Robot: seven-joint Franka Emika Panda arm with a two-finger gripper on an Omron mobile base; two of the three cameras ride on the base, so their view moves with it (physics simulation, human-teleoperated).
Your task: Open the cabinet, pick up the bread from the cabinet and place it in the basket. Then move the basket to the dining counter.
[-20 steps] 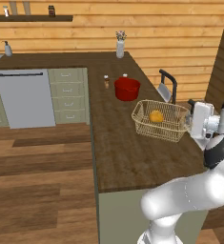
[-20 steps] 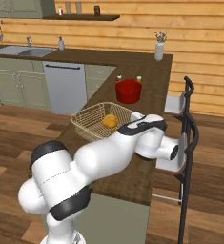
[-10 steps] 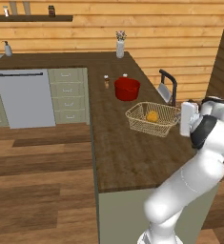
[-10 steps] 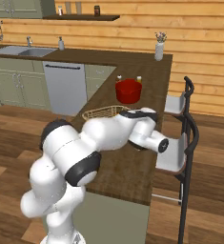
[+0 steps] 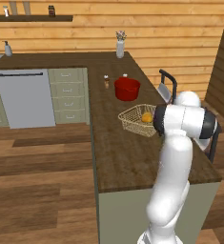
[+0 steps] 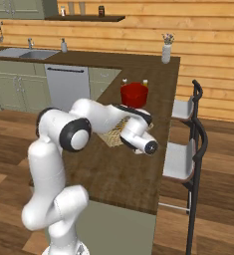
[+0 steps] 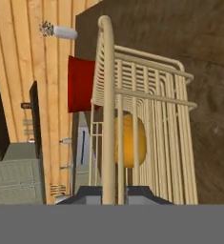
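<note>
Dining counter (image 5: 118, 157), dark wood, carries everything noted. Basket (image 5: 136, 119) sits on it, toward the stool-side edge, just beside the red pot (image 5: 127, 89) on the pot's near side. Bread (image 5: 147, 117) lies inside the basket, near the middle. Gripper (image 7: 114, 191) at the basket's rim; jaws narrow, pinched onto the rim wire (image 7: 106, 109). Vase (image 5: 120, 47) stands beyond the pot, at the counter's far end.
</note>
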